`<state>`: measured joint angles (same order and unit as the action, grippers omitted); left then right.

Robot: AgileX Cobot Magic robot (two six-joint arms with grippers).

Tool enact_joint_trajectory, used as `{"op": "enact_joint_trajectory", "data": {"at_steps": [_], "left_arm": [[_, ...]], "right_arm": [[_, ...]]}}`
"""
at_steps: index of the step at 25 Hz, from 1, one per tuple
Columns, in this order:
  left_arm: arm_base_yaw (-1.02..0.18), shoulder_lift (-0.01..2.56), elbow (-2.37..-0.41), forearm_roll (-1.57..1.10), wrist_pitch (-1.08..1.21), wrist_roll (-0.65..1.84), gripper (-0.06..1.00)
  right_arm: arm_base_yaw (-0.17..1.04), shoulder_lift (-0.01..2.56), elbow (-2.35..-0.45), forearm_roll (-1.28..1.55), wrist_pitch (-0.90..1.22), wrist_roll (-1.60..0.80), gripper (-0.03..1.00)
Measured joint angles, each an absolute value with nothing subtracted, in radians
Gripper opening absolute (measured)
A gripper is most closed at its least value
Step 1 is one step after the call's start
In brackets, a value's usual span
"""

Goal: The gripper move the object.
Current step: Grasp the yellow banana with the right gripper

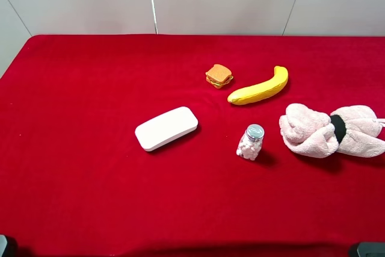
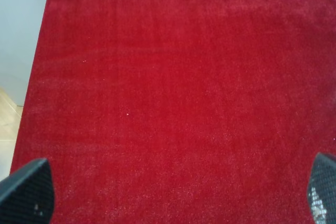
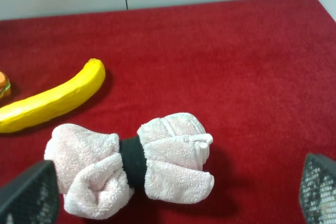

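**On the red bench, banana free and both grippers empty**

Across the bench (image 1: 72, 118) the things lie well apart, each flat on the cloth with bare red around it. That spacing looks meant to let fingers come down on one item without nudging another.

At the right sits the pink towel bundle (image 1: 331, 130), cinched by a black band. The white case (image 1: 166, 128) lies near the middle. The banana (image 1: 258, 86) rests on its side farther back, right of centre. It is just right of the sandwich toy (image 1: 219, 76) and beyond the small lidded jar (image 1: 251, 142).

The right gripper (image 3: 173, 192) has its fingers spread wide with nothing between them. It hangs back over the near right of the bench. The towel bundle lies directly ahead of it, and the banana sits beyond that and off to the left. My guess is that any reach must clear the towel first.

The left gripper (image 2: 174, 190) is likewise spread and empty, above bare cloth by the bench's left edge, well apart from the banana.
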<state>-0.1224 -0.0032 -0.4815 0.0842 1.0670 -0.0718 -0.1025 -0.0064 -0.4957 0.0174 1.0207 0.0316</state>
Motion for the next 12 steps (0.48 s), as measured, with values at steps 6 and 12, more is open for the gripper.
{"op": "enact_joint_trajectory", "data": {"at_steps": [6, 12], "left_arm": [[-0.122, -0.003, -0.482, 0.084, 1.067, -0.072, 0.96], [-0.122, -0.003, -0.482, 0.084, 1.067, -0.072, 0.96]], "right_arm": [[-0.102, -0.006, -0.496, 0.017, 1.021, 0.032, 0.69], [-0.102, -0.006, -0.496, 0.017, 1.021, 0.032, 0.69]]}}
